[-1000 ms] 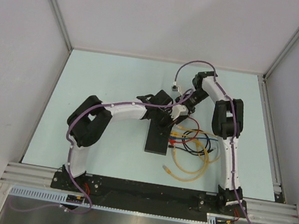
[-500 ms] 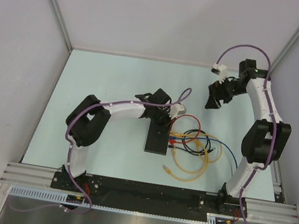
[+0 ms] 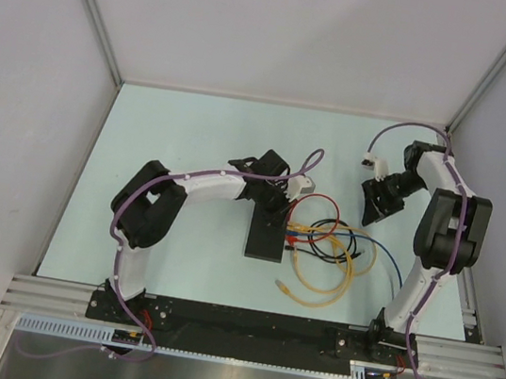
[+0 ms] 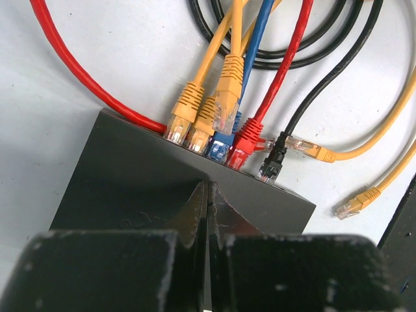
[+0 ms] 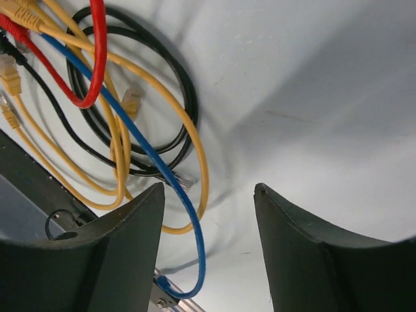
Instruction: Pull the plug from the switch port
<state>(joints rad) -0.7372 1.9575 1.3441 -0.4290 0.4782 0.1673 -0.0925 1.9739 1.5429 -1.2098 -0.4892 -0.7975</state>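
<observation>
On the desk (image 3: 193, 142) the switch (image 3: 265, 239) lies mid-field, pinned from above by the left pincer (image 4: 207, 188) (jaws shut). The right pincer (image 5: 209, 195) hangs part-wide and empty, well apart from it — red, blue and yellow plugs (image 4: 227, 107) look seated, but one yellow plug is already out, lying loose on top of them.

The blurred fingers (image 4: 97, 270) of the left gripper (image 4: 207, 195) are hiding part of the switch (image 4: 130, 169) from us; from above, the plugs (image 3: 293, 226) are showing too small to tell apart.
</observation>
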